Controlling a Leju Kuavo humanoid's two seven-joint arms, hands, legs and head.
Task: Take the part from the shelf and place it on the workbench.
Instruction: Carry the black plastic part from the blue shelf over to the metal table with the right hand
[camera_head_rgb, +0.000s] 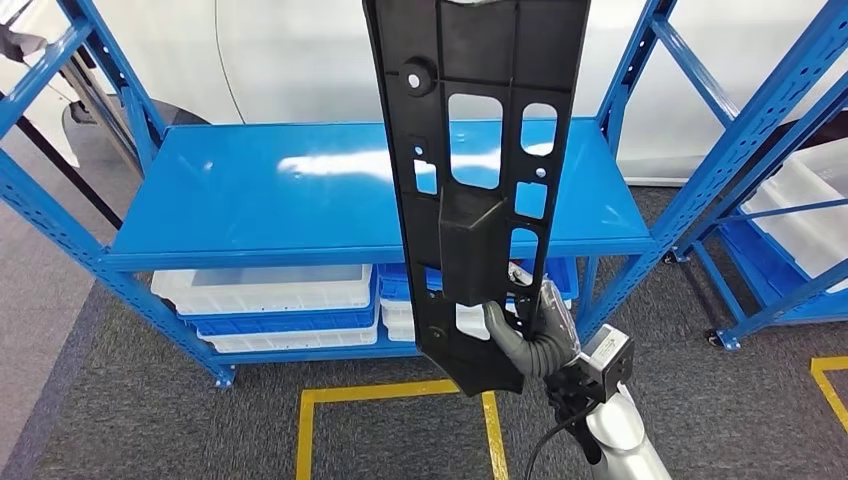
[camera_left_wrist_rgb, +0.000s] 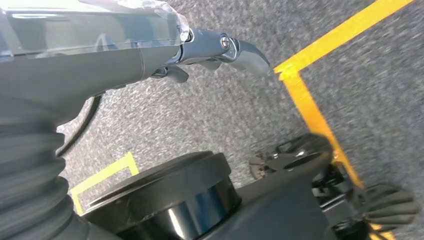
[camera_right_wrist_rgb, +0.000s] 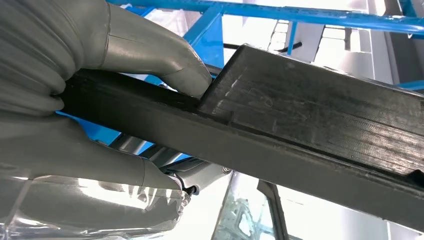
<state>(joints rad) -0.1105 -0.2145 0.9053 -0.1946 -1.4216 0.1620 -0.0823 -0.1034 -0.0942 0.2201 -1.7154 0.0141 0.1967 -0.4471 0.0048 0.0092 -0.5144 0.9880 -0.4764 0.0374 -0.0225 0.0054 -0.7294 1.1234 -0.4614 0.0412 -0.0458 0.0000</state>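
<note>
A long black plastic part (camera_head_rgb: 478, 190) with several cut-out holes stands upright in front of the blue shelf (camera_head_rgb: 300, 190), reaching past the top of the head view. My right hand (camera_head_rgb: 535, 335) grips it near its lower end, lifted off the shelf top. In the right wrist view the thumb (camera_right_wrist_rgb: 165, 60) presses on the part's black edge (camera_right_wrist_rgb: 310, 125) while the other fingers wrap beneath it. My left hand (camera_left_wrist_rgb: 220, 50) hangs over the grey carpet with its fingers apart and nothing in them.
The shelf's blue top (camera_head_rgb: 250, 190) is bare. White and blue bins (camera_head_rgb: 270, 300) sit on its lower level. Another blue rack (camera_head_rgb: 780, 220) with bins stands at the right. Yellow tape lines (camera_head_rgb: 400, 395) mark the grey carpet.
</note>
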